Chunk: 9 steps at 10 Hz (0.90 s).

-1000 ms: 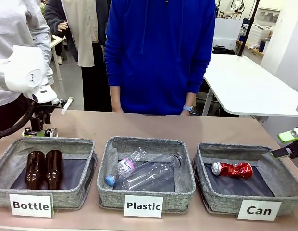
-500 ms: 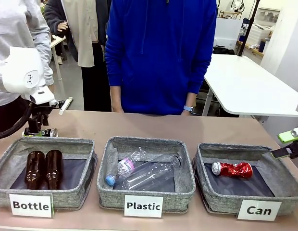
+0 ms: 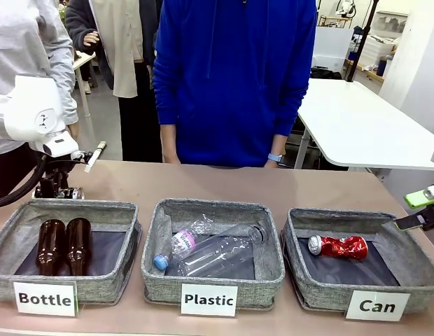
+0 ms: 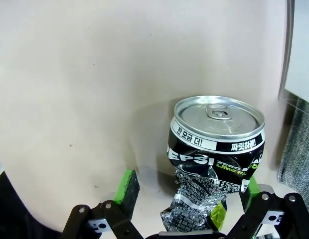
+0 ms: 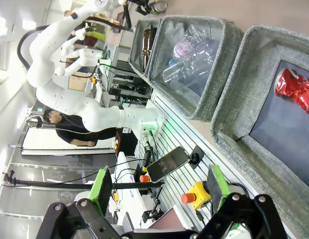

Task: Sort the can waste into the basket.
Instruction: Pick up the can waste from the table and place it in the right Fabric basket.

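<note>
Item 1, black can [image 4: 214, 164]: crushed, on the table behind the "Bottle" bin [image 3: 66, 248], between the parted fingers of the left gripper [image 4: 184, 196], which has crept leftward over the past second; grasp pending. Item 2, red can [image 3: 337, 246]: already in the "Can" basket [image 3: 406, 266]. Right gripper [image 5: 159, 186]: parted, idle.

Three bins sat in a row along the desk [image 3: 224, 183]: the Bottle bin [image 3: 7, 269] lower left, the Plastic bin [image 3: 269, 273] centre, the Can basket [image 3: 295, 283] lower right, a crushed can [image 3: 337, 246] inside it. Another can [image 4: 214, 164] stood behind the Bottle bin.
</note>
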### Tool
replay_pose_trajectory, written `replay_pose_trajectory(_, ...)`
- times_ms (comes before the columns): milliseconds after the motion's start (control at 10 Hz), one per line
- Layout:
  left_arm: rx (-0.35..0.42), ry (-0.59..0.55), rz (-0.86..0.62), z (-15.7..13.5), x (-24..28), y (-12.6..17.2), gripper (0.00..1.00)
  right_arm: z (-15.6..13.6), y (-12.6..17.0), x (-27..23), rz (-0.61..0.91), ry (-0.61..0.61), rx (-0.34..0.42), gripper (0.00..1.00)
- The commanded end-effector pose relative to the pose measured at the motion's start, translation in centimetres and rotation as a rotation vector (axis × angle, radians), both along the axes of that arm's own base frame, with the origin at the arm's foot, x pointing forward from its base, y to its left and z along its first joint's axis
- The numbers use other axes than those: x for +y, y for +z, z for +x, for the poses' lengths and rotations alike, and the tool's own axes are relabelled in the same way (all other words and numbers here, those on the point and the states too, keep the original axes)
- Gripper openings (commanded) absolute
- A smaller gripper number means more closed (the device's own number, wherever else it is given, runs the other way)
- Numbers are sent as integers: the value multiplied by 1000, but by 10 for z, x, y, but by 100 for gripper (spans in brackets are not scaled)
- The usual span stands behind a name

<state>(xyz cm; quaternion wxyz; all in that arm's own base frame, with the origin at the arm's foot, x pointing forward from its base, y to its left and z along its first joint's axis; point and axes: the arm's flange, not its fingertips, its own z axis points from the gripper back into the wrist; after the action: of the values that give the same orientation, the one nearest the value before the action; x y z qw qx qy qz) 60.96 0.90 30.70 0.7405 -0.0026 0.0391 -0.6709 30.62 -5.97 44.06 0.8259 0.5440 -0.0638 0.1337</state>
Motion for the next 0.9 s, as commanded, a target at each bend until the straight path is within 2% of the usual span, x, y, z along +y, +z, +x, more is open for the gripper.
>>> replay_pose_trajectory(0,14,19,14,7,-1,4,100,-1,1,-3,-5,17,-10,100)
replay_pose_trajectory(100,7,9,16,6,-1,4,100,-1,1,-3,-5,17,-10,100)
replay_pose_trajectory(200,6,11,24,6,-1,4,40,-1,1,-3,-5,17,-10,100)
replay_pose_trajectory(300,-1,10,30,6,0,3,40,-1,1,-3,-5,17,-10,100)
replay_pose_trajectory(400,-4,10,37,6,1,3,0,-1,1,-3,-5,17,-10,100)
replay_pose_trajectory(500,-3,8,37,7,1,4,35,-1,1,-3,-5,17,-10,100)
replay_pose_trajectory(600,-6,7,41,7,1,4,0,-1,1,-3,-5,17,-10,100)
replay_pose_trajectory(800,-11,8,39,6,1,5,0,-1,1,-3,-5,17,-10,100)
